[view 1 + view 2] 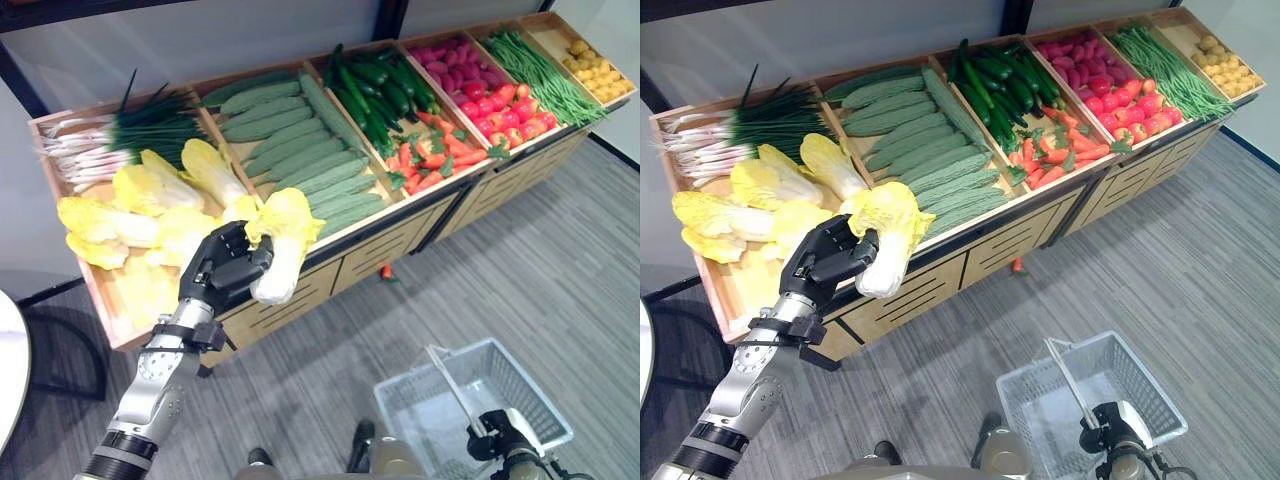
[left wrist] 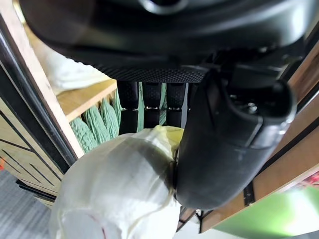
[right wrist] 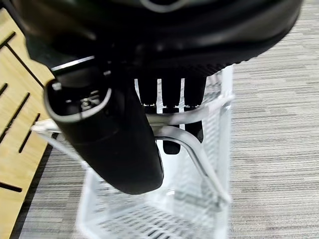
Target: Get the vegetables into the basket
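Left hand (image 1: 225, 265) fingers clamp a napa cabbage (image 1: 285, 240) above the stand; right hand (image 3: 149, 107) fingers curl round the empty plastic basket's handle (image 3: 192, 149).

I see a pale wooden display stand (image 1: 300, 285), a slotted plastic basket (image 1: 530, 395) with a smooth metal handle (image 3: 189, 149), bumpy green gourds (image 1: 300, 150), and matt grey carpet (image 1: 560, 250).

- The left hand (image 1: 225, 265) gripped a napa cabbage (image 1: 283, 240) at the produce stand's (image 1: 330, 265) front edge.
- A plastic basket (image 1: 470, 400) sat at five o'clock, right hand (image 1: 497, 437) on its handle.
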